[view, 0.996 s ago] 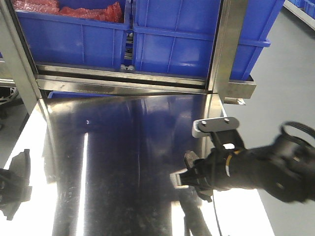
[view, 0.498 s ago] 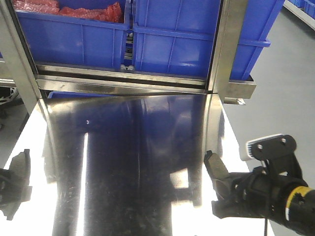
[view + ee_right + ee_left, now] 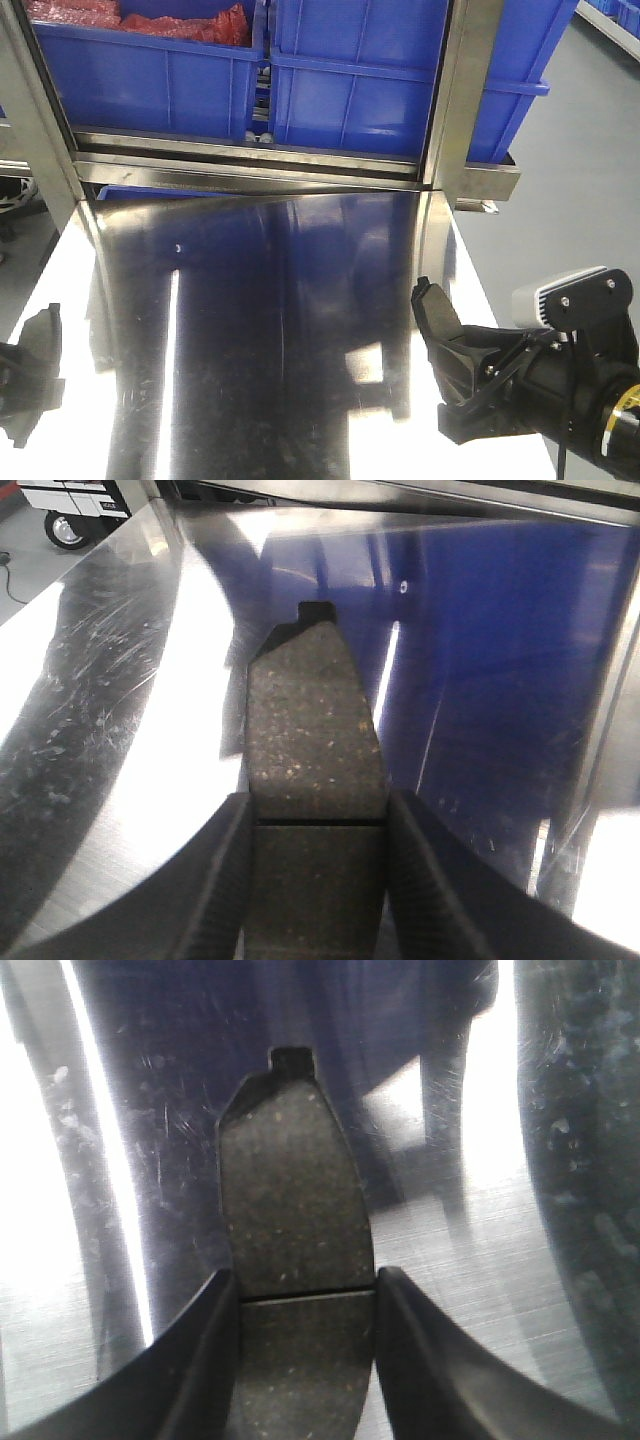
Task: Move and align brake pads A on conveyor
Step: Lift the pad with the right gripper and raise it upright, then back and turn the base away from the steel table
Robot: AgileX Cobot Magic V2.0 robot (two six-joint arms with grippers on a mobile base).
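Two brake pads A show, dark grey with grainy faces and a centre groove. My left gripper is shut on one brake pad, fingers pressing its long sides at the groove, above the shiny steel table. In the front view this gripper is a dark shape at the left edge. My right gripper is shut the same way on the other brake pad. In the front view the right gripper is at the lower right, with its pad sticking out up-left. The conveyor is out of view.
The steel table fills the front view; its right edge drops to grey floor. Behind it a steel shelf frame holds blue bins, one with red bags. An upright steel post stands at back right.
My right gripper has pulled back from the table's middle right to the lower right, carrying its pad, which now points up-left. The left gripper has not moved.
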